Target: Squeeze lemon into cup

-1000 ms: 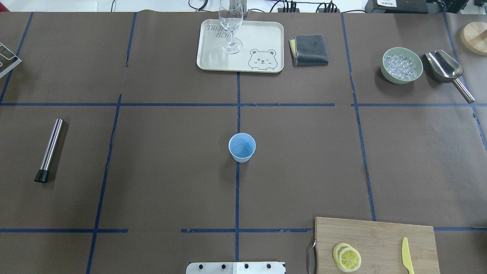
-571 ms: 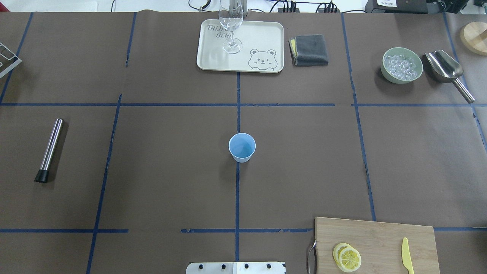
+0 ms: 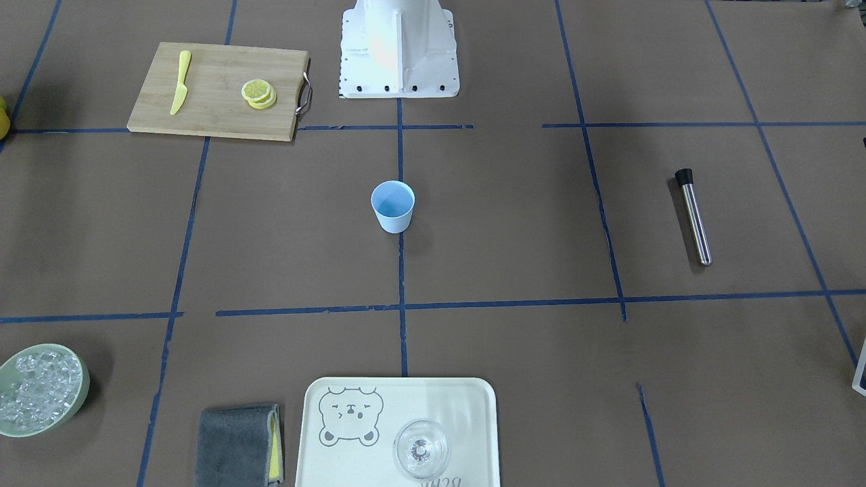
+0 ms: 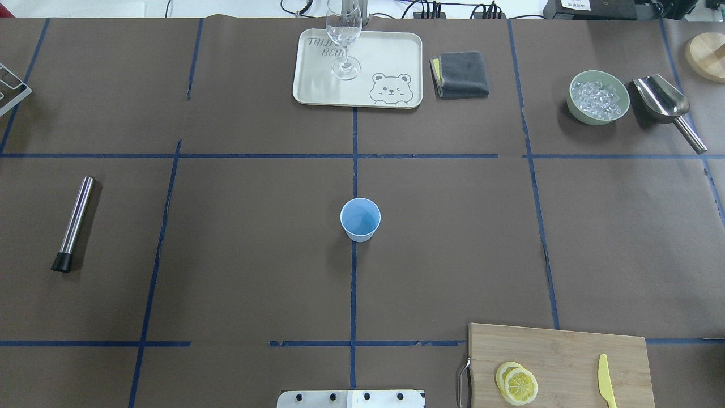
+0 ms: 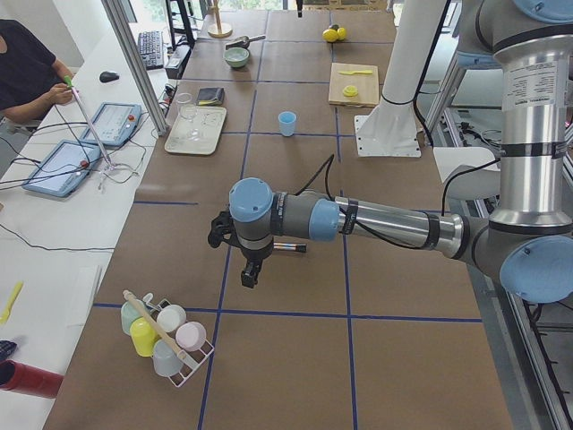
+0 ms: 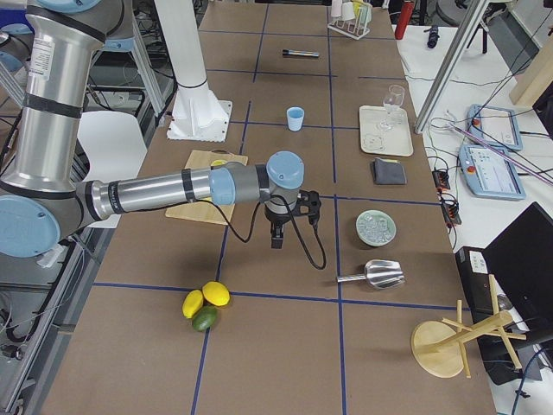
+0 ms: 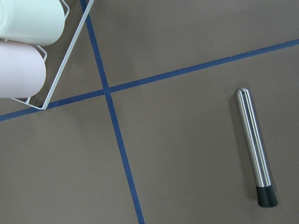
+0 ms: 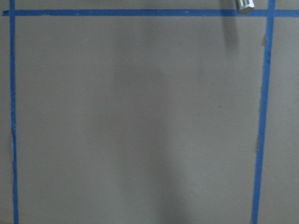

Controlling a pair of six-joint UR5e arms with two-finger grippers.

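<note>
left claw [image 5: 250, 276]: hanging above the table, pointing down, steel rod [image 7: 255, 144] near below it; how wide it is, can't tell.
cup [image 4: 360, 219]: upright, between both claws, well apart from each.
lemon [image 4: 516, 383]: slices overlapping on the board [image 4: 566, 351], apart from the right claw [image 6: 276, 240].
right claw: up over the table; opening and load, can't tell.

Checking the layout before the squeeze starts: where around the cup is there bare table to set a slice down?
Bare paper rings the cup on every side: toward the tray, the steel rod and the cutting board. Crowded: that board, with lemon slices and knife, and the bowl of ice beside the scoop.
</note>
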